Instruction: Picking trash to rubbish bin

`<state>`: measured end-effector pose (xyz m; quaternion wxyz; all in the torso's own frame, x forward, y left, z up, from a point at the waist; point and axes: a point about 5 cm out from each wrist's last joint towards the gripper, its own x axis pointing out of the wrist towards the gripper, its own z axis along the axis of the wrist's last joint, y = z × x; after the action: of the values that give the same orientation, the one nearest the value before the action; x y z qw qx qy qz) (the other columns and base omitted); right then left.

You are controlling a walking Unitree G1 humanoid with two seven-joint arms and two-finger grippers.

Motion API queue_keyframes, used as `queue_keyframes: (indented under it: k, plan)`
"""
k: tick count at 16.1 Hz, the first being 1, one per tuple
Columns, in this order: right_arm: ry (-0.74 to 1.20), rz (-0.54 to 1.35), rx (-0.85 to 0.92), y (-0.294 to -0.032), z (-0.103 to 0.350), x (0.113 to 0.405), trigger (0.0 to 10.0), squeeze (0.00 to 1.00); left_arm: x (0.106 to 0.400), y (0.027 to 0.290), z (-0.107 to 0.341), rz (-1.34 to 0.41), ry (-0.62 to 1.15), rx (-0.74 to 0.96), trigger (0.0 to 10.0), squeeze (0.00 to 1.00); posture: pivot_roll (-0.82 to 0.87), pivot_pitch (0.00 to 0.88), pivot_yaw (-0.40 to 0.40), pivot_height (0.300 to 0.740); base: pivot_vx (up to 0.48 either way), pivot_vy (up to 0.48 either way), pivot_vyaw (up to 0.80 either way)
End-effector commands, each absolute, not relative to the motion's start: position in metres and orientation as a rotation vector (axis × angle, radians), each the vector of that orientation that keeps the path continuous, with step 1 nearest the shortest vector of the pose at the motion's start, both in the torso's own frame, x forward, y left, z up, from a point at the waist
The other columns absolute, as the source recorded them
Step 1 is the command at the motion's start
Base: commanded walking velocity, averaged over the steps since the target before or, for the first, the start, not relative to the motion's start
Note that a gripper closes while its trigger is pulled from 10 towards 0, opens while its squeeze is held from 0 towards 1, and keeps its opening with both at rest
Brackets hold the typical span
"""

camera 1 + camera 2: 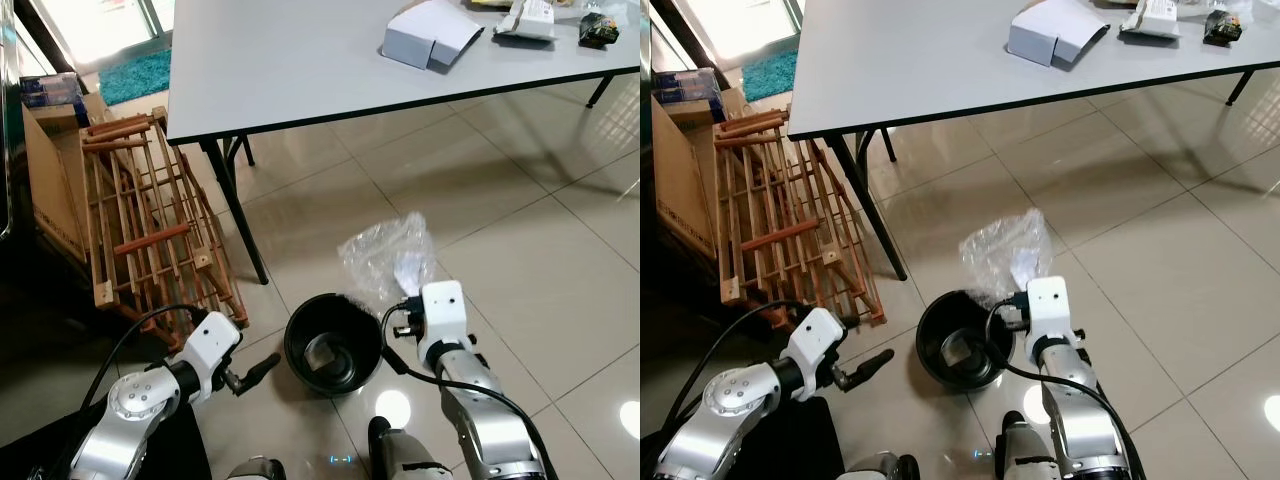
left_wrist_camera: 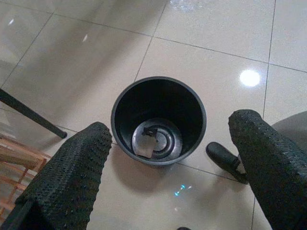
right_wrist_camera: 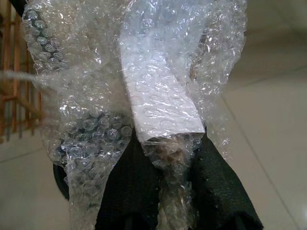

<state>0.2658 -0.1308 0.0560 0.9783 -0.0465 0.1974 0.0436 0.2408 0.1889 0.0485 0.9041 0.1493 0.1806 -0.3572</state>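
Gripping a crumpled sheet of bubble wrap [image 1: 388, 258], right end effector [image 3: 175, 158] with both black fingers [image 3: 129, 187] pinched together on its lower end. Wrap standing up from the fingers, long axis roughly in line with them, pointing away from the wrist and forward across the tiled floor [image 1: 520, 250]; a flat white piece sealed inside runs along the same line. Held just beyond the far rim of the black rubbish bin [image 1: 333, 343], at its right side, seemingly overlapping the rim in the head views; whether directly above the opening or just past it, cannot tell. Fingertips buried in the wrap, hard to make out.

Left end effector [image 2: 168, 158] idle, fingers [image 2: 72, 177] wide apart, aimed down at the bin from its left side, clear of it. Bin upright on the floor, mouth up, a small scrap of paper [image 2: 144, 148] lying on its bottom.

Grey worktop [image 1: 290, 70] further back, cut off by the frame edge, carrying an open white box [image 1: 430, 35] and some packets near the far right corner, too small to identify. Wooden rack [image 1: 150, 220] leaning against a cardboard box [image 1: 50, 180] on the left.
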Motion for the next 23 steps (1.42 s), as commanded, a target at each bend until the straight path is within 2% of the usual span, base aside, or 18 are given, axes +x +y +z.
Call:
queue_keyframes:
  k: [1,12,23]
  plan:
    - [0.439,0.076,-0.07,-0.13,0.048,0.263,10.0,0.0,0.234,0.193,0.048,-0.743,0.39,0.317,10.0,0.03,0.02,0.282,0.076,0.74,0.0,0.0,0.0]
    - [0.581,-0.006,0.021,-0.129,0.02,0.244,10.0,0.0,0.217,0.192,0.051,-0.779,0.415,0.327,10.0,0.02,0.04,0.352,0.102,0.74,0.0,0.0,0.0]
    - [0.635,-0.1,0.023,-0.141,0.006,0.266,10.0,0.0,0.204,0.191,0.065,-0.79,0.415,0.327,10.0,0.01,0.09,0.441,0.12,0.74,0.0,0.0,0.0]
